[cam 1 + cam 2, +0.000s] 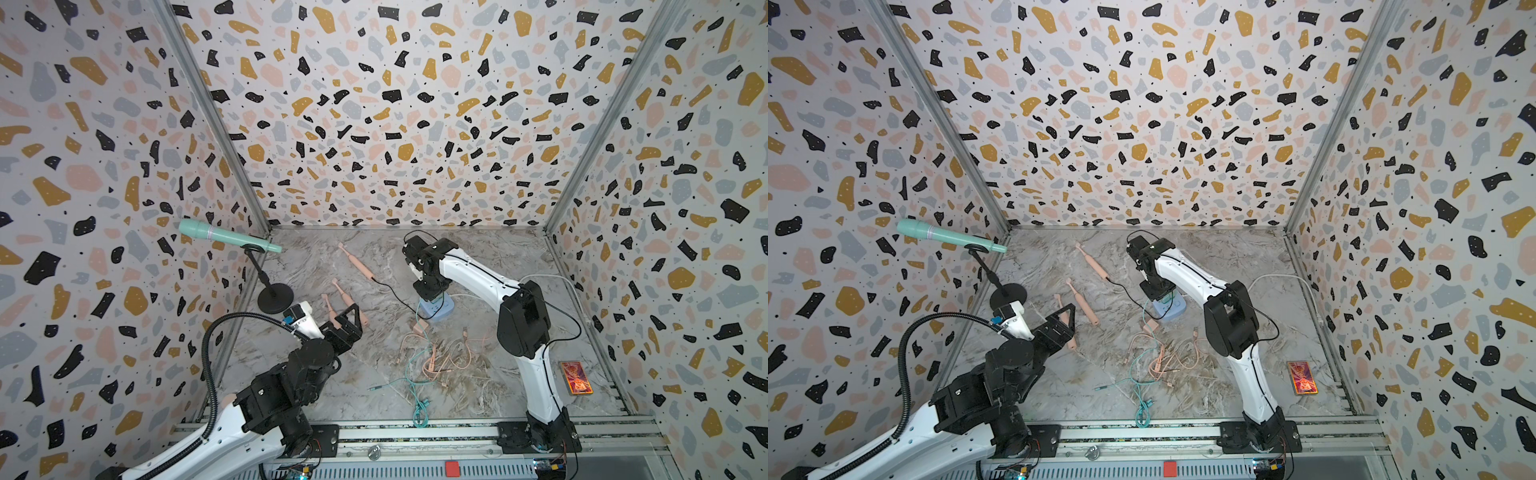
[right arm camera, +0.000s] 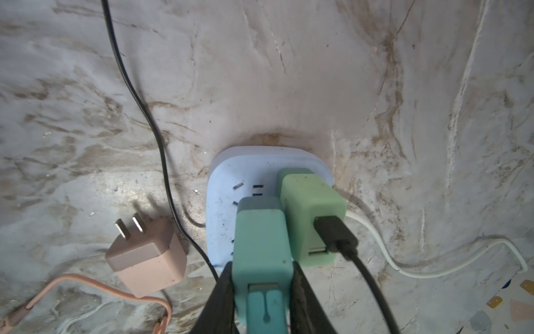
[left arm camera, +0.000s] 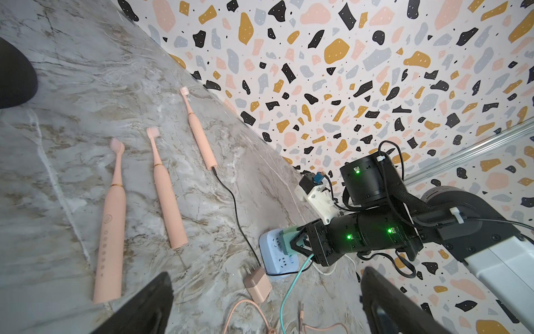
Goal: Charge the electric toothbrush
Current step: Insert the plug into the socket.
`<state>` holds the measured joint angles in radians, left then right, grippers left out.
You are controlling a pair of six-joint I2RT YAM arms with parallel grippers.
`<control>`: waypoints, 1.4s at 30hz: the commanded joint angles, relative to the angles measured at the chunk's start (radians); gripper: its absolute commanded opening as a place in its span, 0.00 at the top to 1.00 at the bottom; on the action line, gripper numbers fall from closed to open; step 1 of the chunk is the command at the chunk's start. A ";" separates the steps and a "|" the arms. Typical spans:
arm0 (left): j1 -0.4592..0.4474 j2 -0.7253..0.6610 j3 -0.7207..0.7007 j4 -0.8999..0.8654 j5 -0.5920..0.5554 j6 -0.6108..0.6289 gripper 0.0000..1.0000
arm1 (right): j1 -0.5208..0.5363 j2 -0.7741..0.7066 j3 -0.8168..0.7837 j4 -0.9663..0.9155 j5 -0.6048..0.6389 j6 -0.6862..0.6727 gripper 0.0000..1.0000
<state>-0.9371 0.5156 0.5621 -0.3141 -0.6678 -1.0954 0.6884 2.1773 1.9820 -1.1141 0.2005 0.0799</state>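
A: Right gripper [image 2: 263, 269]: clamped on teal adapter [image 2: 260, 237], standing on power strip [image 2: 222, 196].
B: Left gripper [image 3: 265, 274]: spread wide, apart from strip. Corded toothbrush [image 3: 200, 136]: lying flat, well apart from strip, joined by black cable [image 3: 231, 199].

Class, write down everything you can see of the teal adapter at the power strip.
The teal adapter is a blocky cube with rounded corners, matte plastic by its look, lightly speckled with dirt. A teal cable is plugged into the port on its outer face. The right gripper is shut on its two sides. It stands on the pale blue power strip, close beside a green adapter carrying a black cable. Whether its prongs are fully seated is hidden.
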 commanded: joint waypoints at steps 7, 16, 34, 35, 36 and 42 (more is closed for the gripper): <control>0.004 0.013 0.012 0.017 0.005 0.003 0.00 | -0.001 0.025 0.049 -0.018 -0.026 -0.008 1.00; 0.003 0.029 0.014 0.030 0.021 -0.001 0.00 | -0.007 0.036 0.058 -0.022 -0.016 -0.002 1.00; 0.003 0.039 0.027 0.029 0.054 -0.009 0.00 | -0.045 0.100 0.046 -0.020 -0.093 -0.017 1.00; 0.004 0.041 0.027 0.029 0.057 -0.010 0.00 | -0.049 0.104 0.047 -0.020 -0.096 -0.017 1.00; 0.004 0.043 0.027 0.030 0.061 -0.011 0.00 | -0.051 0.109 0.047 -0.021 -0.100 -0.017 1.00; 0.004 0.069 0.040 0.031 0.079 -0.012 0.00 | -0.055 0.119 0.025 -0.018 -0.110 -0.022 1.00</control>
<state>-0.9371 0.5732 0.5655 -0.3130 -0.5999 -1.1114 0.6441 2.2452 2.0369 -1.1000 0.1078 0.0772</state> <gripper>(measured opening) 0.995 0.290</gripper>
